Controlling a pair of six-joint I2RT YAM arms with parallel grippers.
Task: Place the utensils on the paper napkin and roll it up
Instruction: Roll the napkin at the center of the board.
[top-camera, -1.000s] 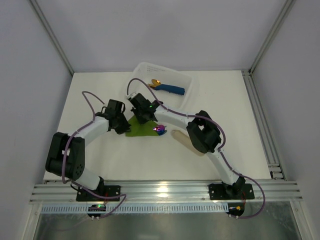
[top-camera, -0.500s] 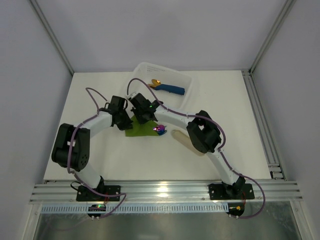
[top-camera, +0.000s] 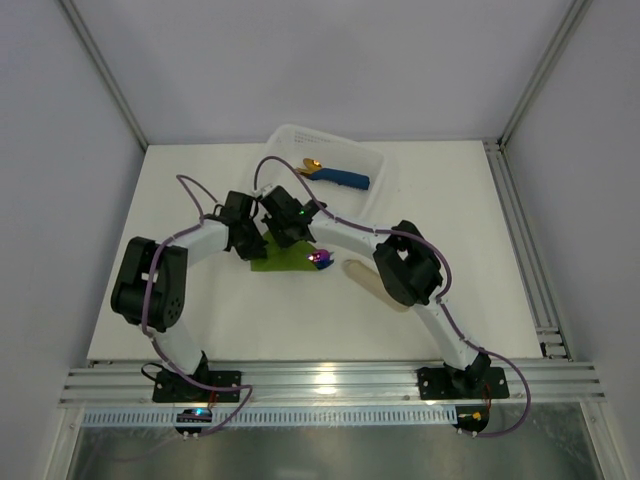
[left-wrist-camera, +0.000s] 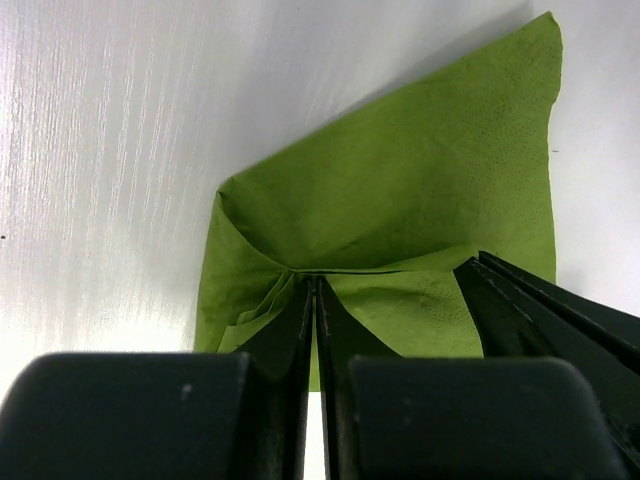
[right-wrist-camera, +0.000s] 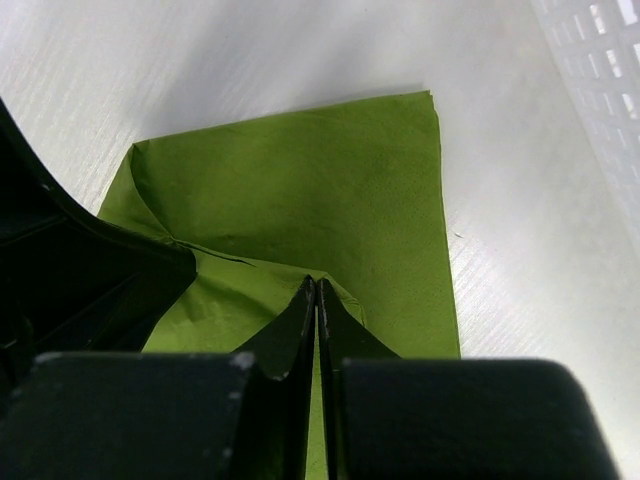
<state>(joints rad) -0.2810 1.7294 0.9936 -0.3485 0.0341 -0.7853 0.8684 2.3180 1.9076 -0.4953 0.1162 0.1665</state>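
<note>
The olive-green paper napkin (top-camera: 288, 263) lies at the table's middle, its near edge folded over. An iridescent end of the utensils (top-camera: 320, 259) pokes out at the napkin's right side; the rest is hidden. My left gripper (top-camera: 252, 246) is shut, and in the left wrist view its tips (left-wrist-camera: 312, 282) pinch a puckered fold of the napkin (left-wrist-camera: 400, 190). My right gripper (top-camera: 287, 234) is shut as well, with its tips (right-wrist-camera: 316, 284) on the folded edge of the napkin (right-wrist-camera: 300, 180). The two grippers stand close side by side on that fold.
A white basket (top-camera: 372, 163) at the back holds a blue rolled napkin with gold cutlery (top-camera: 338, 177). A beige oblong piece (top-camera: 362, 274) lies just right of the napkin, beside the right arm's elbow (top-camera: 405, 265).
The left arm's elbow has swung inward and forward, and its gripper has edged right along the napkin. The right arm and the napkin stay where they were.
</note>
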